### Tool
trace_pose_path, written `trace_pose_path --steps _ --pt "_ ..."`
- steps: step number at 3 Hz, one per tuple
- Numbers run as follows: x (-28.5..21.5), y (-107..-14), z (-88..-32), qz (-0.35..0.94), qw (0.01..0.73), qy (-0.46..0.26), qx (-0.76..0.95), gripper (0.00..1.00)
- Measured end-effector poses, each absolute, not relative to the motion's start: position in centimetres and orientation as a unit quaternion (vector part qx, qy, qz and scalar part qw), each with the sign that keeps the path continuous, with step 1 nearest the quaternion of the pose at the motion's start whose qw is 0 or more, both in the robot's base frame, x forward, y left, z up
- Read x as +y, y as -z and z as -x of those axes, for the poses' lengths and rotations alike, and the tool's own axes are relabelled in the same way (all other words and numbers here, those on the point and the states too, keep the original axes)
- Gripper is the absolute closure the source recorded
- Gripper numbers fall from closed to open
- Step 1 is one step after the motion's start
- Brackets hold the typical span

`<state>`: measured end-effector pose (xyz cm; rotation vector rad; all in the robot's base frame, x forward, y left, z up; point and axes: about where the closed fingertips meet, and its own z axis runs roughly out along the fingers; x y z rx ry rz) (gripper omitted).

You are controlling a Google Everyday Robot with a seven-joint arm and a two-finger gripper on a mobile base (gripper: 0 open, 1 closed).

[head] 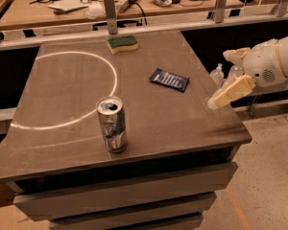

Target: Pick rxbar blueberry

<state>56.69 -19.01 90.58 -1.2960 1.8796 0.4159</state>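
The rxbar blueberry is a flat dark navy wrapper with pale lettering, lying on the grey table right of its middle. My gripper is at the table's right edge, a little above the surface and to the right of the bar, apart from it. Its two cream fingers are spread, the lower finger pointing down-left over the table's right edge. It holds nothing.
A silver-blue drink can stands open near the table's front. A green and yellow sponge lies at the back edge. A white chalk circle marks the left half. A cluttered desk and rail posts stand behind; clear bottles sit right of the table.
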Motion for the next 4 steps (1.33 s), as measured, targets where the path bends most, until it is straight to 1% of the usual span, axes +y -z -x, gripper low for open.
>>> trace_pose_path --steps 2,4 --pt "-17.9 -89.0 -60.7 0.51 0.415 -0.185 0.73 0.0" --pt "-15.6 -85.4 -65.7 0.497 0.417 -0.175 0.741 0.0"
